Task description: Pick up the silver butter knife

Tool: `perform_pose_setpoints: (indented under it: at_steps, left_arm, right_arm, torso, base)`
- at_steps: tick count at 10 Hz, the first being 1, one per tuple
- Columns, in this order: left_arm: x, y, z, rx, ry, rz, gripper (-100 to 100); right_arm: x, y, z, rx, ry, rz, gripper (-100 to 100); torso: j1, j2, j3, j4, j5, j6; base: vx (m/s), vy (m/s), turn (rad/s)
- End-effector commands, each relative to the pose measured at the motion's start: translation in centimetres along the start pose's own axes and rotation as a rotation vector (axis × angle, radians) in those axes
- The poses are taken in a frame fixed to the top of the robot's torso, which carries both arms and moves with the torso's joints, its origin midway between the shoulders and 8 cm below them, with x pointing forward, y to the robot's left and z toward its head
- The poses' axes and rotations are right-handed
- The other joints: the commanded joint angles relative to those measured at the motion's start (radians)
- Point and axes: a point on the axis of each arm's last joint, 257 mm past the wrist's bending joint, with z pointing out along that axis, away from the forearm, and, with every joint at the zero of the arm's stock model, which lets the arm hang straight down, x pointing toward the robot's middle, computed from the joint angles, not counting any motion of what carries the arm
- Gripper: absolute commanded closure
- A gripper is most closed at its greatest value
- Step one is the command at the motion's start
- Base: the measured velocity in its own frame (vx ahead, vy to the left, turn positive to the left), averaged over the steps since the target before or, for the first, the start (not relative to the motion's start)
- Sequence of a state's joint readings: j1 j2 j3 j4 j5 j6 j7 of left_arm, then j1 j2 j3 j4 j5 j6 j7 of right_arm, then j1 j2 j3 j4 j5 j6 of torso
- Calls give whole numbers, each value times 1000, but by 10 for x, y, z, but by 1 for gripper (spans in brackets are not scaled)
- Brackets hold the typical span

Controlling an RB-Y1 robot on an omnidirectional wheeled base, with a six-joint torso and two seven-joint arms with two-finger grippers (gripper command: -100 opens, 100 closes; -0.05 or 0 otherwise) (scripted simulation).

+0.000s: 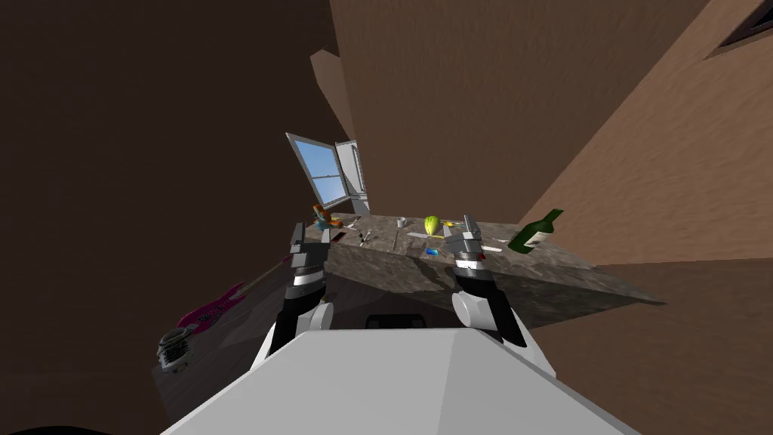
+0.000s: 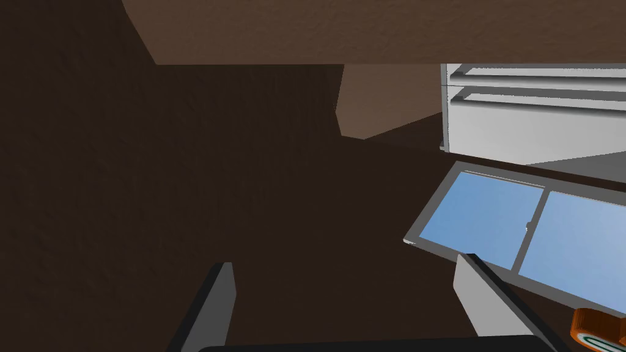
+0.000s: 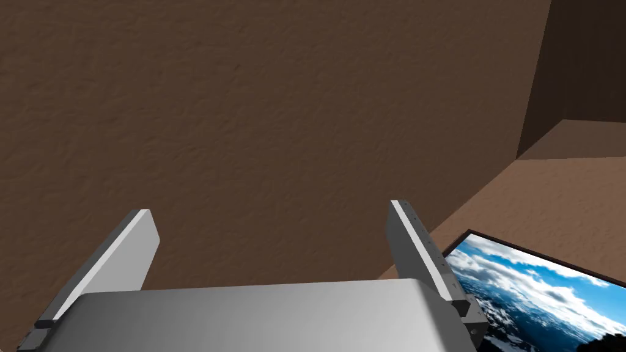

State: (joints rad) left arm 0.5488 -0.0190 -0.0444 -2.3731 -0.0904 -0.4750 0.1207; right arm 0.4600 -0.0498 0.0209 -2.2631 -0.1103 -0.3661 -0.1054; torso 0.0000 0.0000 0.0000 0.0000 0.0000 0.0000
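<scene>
While both arms stand raised ahead of the robot, nothing is held. The left gripper (image 1: 310,232) has its two thin grey blade fingers spread wide and empty, and the right gripper (image 1: 462,226) is likewise released. Both point up and away towards the far wall rather than down, which looks like a travelling posture and not a reach. Beyond them runs the long mottled brown-grey stone counter (image 1: 574,264), strewn with small things. The silver butter knife (image 1: 417,236) is, I judge, the thin pale sliver lying flat between the two grippers, just near of the round yellow-green fruit (image 1: 432,224); other slim pale pieces lie nearby, so I cannot be sure. A dark green glass bottle (image 1: 534,234) stands upright at the right; the right arm seems better placed to descend.
</scene>
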Motion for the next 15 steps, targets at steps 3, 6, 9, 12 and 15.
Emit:
perform_pose_setpoints:
  at_steps: [3, 6, 9, 12, 15]
  left_arm:
    - [0, 0, 0, 0, 0, 0, 0]
    - [0, 0, 0, 0, 0, 0, 0]
    - [0, 0, 0, 0, 0, 0, 0]
    - [0, 0, 0, 0, 0, 0, 0]
    - [0, 0, 0, 0, 0, 0, 0]
  right_arm:
    - [-7, -15, -2, 54, 45, -77, -100]
    - [-19, -27, -1, 103, 84, -163, -100]
    - [-35, -36, 2, 148, 125, -267, -100]
    - [-53, -44, 7, 192, 162, -376, -100]
    - [-66, -50, 11, 228, 199, -460, -100]
  torso:
    - [4, -2, -1, 0, 1, 0]
    - [6, -3, -2, -1, 1, 0]
    - [6, -3, -2, -1, 1, 0]
    - [7, -5, -3, -1, 2, 0]
    - [7, -3, -2, -1, 2, 0]
  base:
    - [32, 63, 29]
    - [52, 96, 27]
    - [56, 109, 23]
    - [66, 126, 22]
    - [41, 114, 16]
